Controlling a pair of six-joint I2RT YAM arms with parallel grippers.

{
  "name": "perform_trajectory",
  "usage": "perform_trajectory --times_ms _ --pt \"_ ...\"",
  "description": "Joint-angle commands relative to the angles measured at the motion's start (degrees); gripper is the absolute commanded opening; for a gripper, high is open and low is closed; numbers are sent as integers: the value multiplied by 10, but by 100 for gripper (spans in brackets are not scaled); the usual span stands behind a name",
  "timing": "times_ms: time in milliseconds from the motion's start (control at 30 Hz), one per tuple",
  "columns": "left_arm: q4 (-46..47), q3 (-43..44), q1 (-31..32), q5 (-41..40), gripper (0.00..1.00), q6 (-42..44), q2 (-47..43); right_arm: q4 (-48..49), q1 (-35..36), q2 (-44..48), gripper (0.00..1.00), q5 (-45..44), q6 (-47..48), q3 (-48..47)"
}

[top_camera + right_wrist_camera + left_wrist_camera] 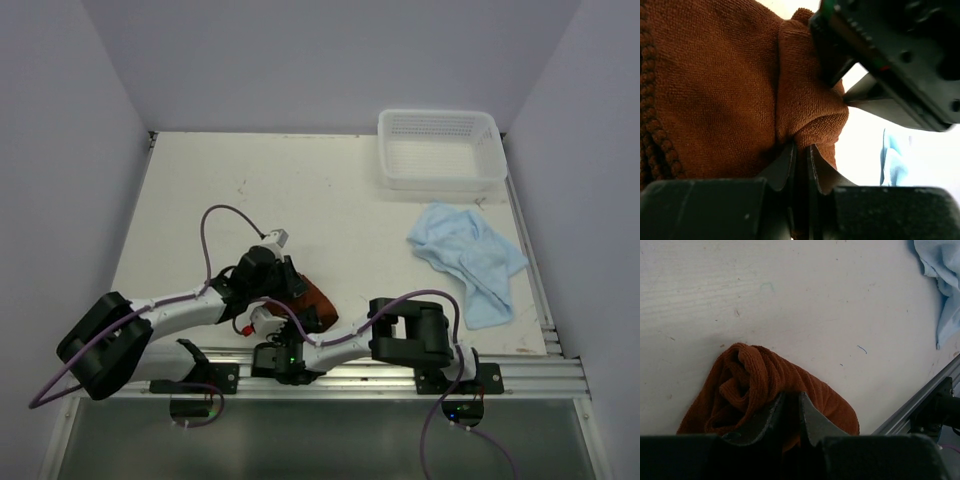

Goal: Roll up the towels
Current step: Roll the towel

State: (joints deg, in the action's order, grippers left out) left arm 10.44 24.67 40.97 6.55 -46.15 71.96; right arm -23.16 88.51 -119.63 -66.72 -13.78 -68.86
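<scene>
Rust towel (765, 385): bunched in ribbed folds at the table's (300, 180) near edge, I see.
Left gripper (791, 399): jaws narrow, pinching one fold.
Right gripper (801, 150): jaws almost closed on another fold.
Blue towel (470, 258): crumpled, right edge.

No word, label, brand, number or sign can be read in any of the three views. The small white wrist camera at the end of the purple cable (225, 208) is too small to tell if something is written on it.
</scene>
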Motion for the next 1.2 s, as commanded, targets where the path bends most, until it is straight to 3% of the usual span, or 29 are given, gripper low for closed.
perform_trajectory --times_ms 0,167,533,1033,1167 --pt "28 -26 6 11 20 -10 30 33 -1 27 10 55 -51 16" --pt "5 -28 5 -42 18 4 63 80 -1 94 23 35 -43 40" --pt "33 -30 6 -33 17 -4 95 215 -2 217 47 19 -39 130" --pt "29 -31 5 -38 16 4 85 255 -3 318 50 -2 -63 174" --pt "21 -25 5 -44 16 10 82 243 -19 367 50 46 -99 202"
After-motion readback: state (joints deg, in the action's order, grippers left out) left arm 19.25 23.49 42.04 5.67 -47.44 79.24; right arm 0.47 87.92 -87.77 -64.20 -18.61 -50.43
